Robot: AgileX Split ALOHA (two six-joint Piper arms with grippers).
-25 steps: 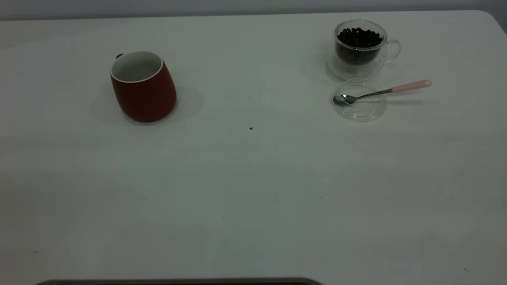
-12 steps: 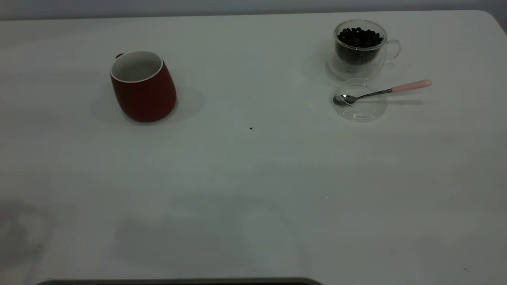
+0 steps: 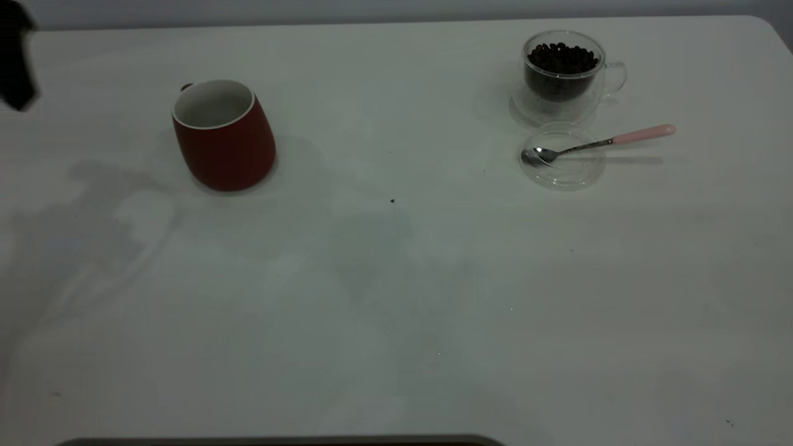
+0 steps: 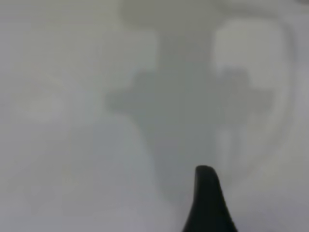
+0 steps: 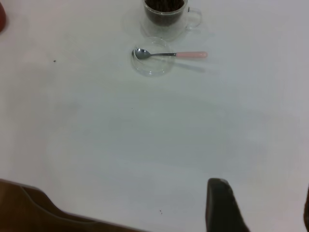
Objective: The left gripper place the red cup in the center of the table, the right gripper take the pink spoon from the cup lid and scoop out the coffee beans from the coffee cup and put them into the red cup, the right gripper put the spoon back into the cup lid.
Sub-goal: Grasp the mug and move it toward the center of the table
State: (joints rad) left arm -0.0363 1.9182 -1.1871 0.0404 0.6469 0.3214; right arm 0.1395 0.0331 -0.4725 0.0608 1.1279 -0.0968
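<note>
The red cup stands upright toward the left of the table, its white inside bare. At the far right the coffee cup holds coffee beans. Just in front of it lies the cup lid, with the pink spoon resting bowl-down in it and its pink handle sticking out to the right. A black part of the left arm shows at the top left edge, well left of the red cup. My left gripper shows one finger over bare table. My right gripper hangs open above the near table, far from the spoon.
Broad arm shadows lie over the left and middle of the tabletop. A few tiny dark specks dot the centre. The table's near edge runs under the right wrist view, and a dark strip borders the front.
A black part of the left arm has come into view at the top left, and its shadows have spread across the table's left and middle. Cup, lid, spoon and glass have not moved.
</note>
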